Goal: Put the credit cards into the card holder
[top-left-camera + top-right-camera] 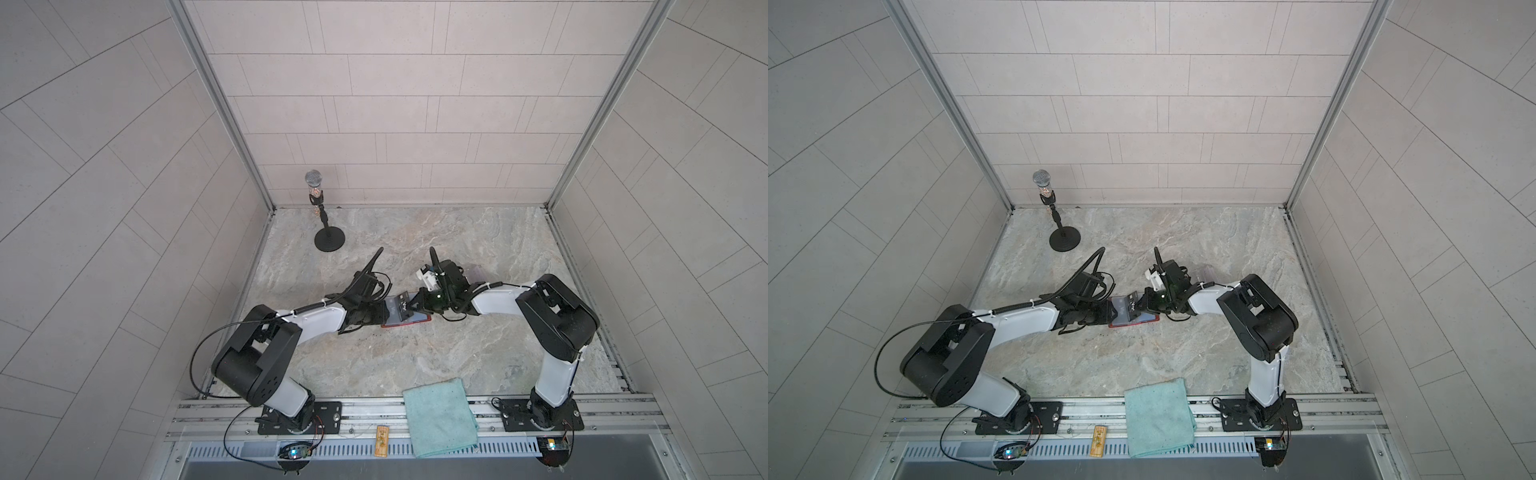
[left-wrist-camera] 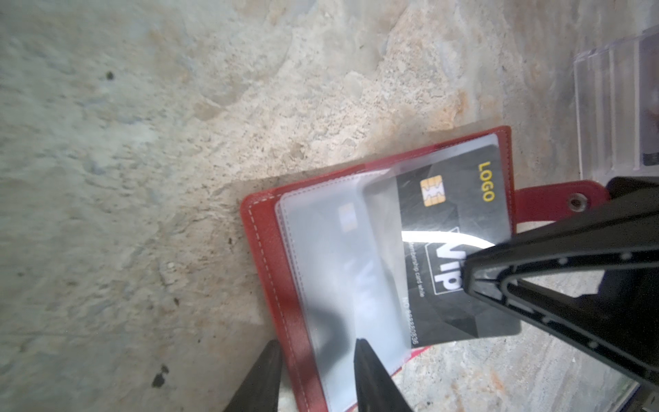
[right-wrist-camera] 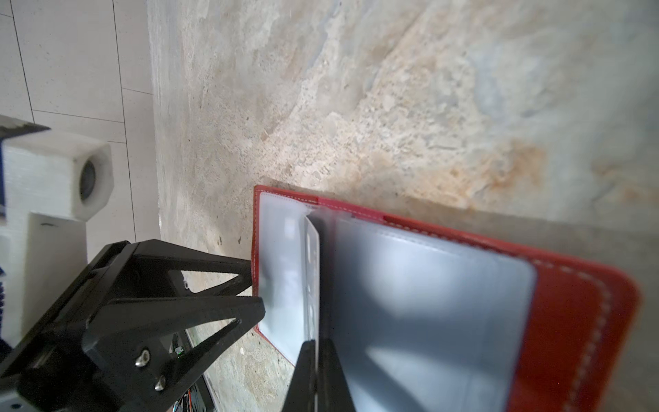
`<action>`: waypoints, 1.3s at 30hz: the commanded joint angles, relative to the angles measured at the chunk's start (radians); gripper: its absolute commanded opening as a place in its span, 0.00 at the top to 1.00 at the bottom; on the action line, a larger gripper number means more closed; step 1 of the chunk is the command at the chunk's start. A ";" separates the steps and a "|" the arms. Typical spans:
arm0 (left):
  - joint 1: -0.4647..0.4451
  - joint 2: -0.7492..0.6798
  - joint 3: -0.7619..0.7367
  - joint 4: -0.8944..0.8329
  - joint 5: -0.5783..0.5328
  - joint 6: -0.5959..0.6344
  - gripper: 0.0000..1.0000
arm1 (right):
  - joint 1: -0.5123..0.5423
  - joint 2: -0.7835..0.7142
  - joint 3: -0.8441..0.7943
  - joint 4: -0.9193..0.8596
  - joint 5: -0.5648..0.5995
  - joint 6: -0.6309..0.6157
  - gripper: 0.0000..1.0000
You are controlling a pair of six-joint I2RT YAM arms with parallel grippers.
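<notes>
Right fingers [image 2: 499, 278] pinch the black VIP card [image 2: 460, 199], part-slid into the red card holder's [image 2: 264, 249] clear sleeve [image 2: 338, 285]; left fingers [image 2: 371, 374] stand apart astride its edge.

Left arm [image 1: 320, 322] and right arm [image 1: 494, 301] are showing white links, black joints and black cables [image 1: 309, 307]; silver screws [image 3: 142, 362] are dotting the black left end effector [image 3: 256, 289].

Pale grey tiled walls [image 1: 374, 104] on three sides, joints staggered; aluminium posts [image 1: 226, 112] in the back corners; marbled grey-beige tabletop [image 1: 415, 232] below, evenly lit, with soft shadows; microphone [image 1: 314, 179] on a round black stand near the back left corner; aluminium rails [image 1: 374, 409] along the front edge, teal cloth [image 1: 440, 415] draped over them; small wooden tag [image 1: 381, 441] just beside the cloth, to its left in both top views.
</notes>
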 commanded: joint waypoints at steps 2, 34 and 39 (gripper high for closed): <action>0.002 0.039 -0.035 -0.056 -0.022 -0.006 0.60 | 0.007 0.033 -0.019 -0.016 0.028 0.011 1.00; 0.002 0.054 -0.032 -0.043 -0.014 -0.004 0.60 | 0.075 -0.003 0.066 -0.244 0.158 -0.091 0.67; 0.002 0.057 -0.037 -0.026 0.008 -0.005 0.60 | 0.097 -0.008 0.106 -0.326 0.216 -0.129 0.59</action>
